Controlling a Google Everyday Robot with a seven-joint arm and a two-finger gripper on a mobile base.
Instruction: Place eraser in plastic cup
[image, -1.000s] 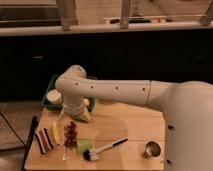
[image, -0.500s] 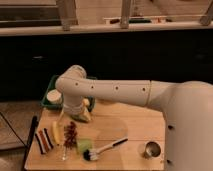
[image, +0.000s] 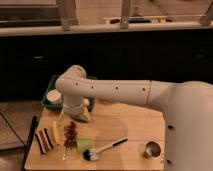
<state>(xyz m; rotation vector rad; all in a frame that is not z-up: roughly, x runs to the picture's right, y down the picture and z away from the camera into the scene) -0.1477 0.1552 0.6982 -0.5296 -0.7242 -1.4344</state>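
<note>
My white arm reaches from the right across the wooden table (image: 125, 125), and its elbow (image: 72, 85) bends down at the back left. The gripper (image: 83, 114) hangs low over the table, just in front of a green tray (image: 50, 85). A white round cup-like container (image: 52, 96) sits in that tray. A flat block with red, white and black stripes (image: 43, 140) lies at the front left. I cannot tell which item is the eraser, or whether the gripper holds anything.
A yellow piece (image: 56, 132), a dark red cluster (image: 71, 132), a green sponge (image: 83, 145) and a white-handled brush (image: 106, 147) lie from the front left to the front centre. A small metal cup (image: 151, 149) stands at the front right. Dark cabinets rise behind the table.
</note>
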